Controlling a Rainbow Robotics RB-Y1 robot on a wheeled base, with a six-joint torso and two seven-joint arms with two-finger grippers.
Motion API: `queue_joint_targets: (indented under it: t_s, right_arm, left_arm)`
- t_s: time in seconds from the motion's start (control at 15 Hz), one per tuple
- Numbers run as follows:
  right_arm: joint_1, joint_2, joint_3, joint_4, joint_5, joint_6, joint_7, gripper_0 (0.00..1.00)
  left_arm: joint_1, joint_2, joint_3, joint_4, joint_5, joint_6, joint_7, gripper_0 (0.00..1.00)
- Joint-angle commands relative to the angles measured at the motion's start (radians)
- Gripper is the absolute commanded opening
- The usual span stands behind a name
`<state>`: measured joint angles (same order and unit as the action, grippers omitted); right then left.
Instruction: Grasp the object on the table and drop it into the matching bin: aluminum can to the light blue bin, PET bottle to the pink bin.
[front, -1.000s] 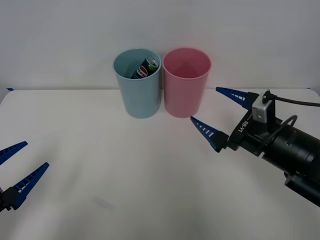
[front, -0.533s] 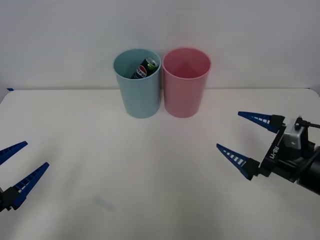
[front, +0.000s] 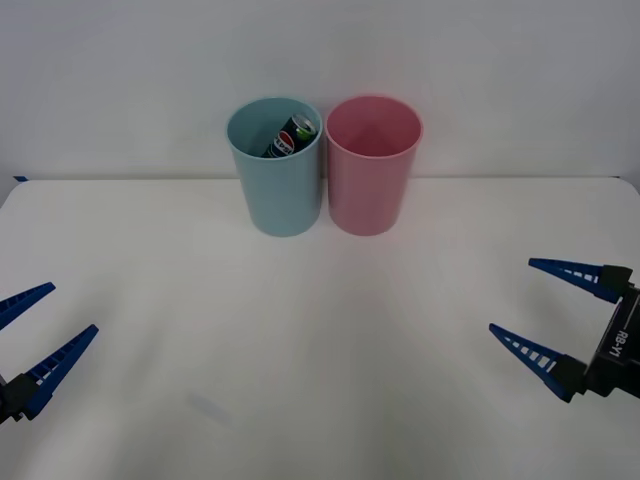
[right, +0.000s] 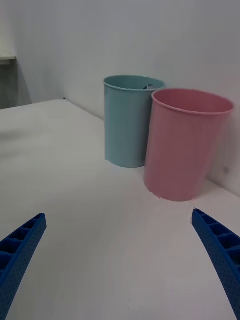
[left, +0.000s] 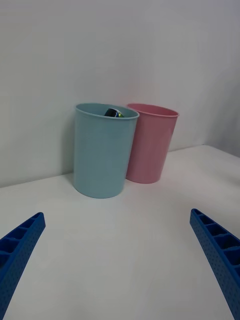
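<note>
The aluminum can (front: 290, 137) leans inside the light blue bin (front: 277, 190), dark with a green band and a round logo; its silver top (left: 114, 113) peeks over the rim of the light blue bin (left: 102, 152). The pink bin (front: 370, 175) stands right beside it. My right gripper (front: 552, 315) hangs open at the right edge of the table (front: 300, 330), well short of the bins, holding nothing. My left gripper (front: 35, 335) is open and idle at the left edge. Both bins also face the right wrist: light blue bin (right: 127, 125), pink bin (right: 185, 150).
A wide stretch of white tabletop lies between the two grippers and in front of the bins. A plain white wall (front: 320, 50) rises right behind the bins. The table's far edge runs along that wall.
My right gripper has pulled back from beside the pink bin to the table's right edge, toward me, staying open. The can, both bins and the left arm have not moved.
</note>
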<state>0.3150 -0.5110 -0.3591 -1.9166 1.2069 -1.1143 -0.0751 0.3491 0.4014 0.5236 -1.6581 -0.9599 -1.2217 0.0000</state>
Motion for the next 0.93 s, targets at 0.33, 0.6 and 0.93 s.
queue_joint_targets:
  t_s: [0.33,0.6,0.93]
  right_arm:
    - [-0.005,0.028,-0.115,0.116,-0.02,-0.15,-0.002,1.0]
    - [0.013,0.029,-0.121,0.116,-0.02,-0.142,-0.012,1.0]
    - [0.019,0.028,-0.12,0.116,-0.02,-0.144,-0.008,1.0]
  left_arm:
    - [0.0,0.0,0.0,0.0,0.0,0.0,0.0,1.0]
    - [0.0,0.0,0.0,0.0,0.0,0.0,0.0,1.0]
    - [0.0,0.0,0.0,0.0,0.0,0.0,0.0,1.0]
